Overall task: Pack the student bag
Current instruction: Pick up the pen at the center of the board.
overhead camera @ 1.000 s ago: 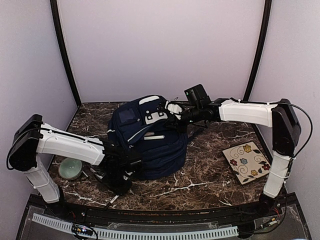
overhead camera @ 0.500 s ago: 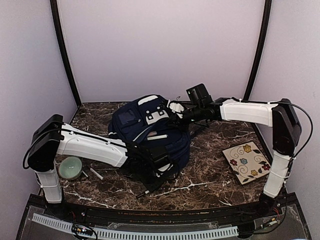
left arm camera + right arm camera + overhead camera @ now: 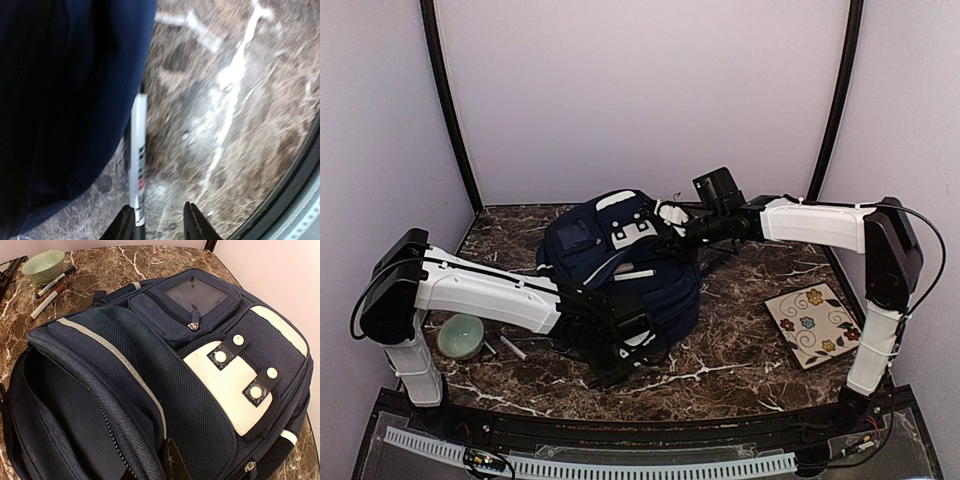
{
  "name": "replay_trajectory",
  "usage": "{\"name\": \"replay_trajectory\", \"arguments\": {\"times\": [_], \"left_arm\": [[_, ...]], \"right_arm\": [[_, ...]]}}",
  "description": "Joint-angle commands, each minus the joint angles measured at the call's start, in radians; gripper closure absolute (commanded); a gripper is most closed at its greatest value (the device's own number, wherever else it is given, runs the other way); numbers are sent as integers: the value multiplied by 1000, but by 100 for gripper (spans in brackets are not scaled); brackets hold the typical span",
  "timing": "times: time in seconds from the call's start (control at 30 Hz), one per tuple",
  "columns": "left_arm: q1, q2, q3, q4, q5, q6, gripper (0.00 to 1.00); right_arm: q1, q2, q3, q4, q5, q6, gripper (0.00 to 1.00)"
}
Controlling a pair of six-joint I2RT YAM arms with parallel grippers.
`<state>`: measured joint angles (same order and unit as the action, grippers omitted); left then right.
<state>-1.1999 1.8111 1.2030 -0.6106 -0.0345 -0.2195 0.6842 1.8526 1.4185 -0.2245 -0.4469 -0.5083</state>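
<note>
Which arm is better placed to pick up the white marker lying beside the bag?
Left. The left fingers stand open at the end of the white marker, which lies beside the student bag. The right fingers seem busy pinching the bag's opening rim.

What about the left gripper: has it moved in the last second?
Yes. Measured against the green bowl, the left gripper has shifted right along the near side of the student bag, then eased slightly back toward the bowl in the last half second.
</note>
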Motion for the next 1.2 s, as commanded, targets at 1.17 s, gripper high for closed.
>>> {"name": "replay_trajectory", "arguments": {"times": [1.17], "left_arm": [[-3,-106,161,-43,0,299,97]], "right_arm": [[0,-39,-9,21,-77,59,100]]}}
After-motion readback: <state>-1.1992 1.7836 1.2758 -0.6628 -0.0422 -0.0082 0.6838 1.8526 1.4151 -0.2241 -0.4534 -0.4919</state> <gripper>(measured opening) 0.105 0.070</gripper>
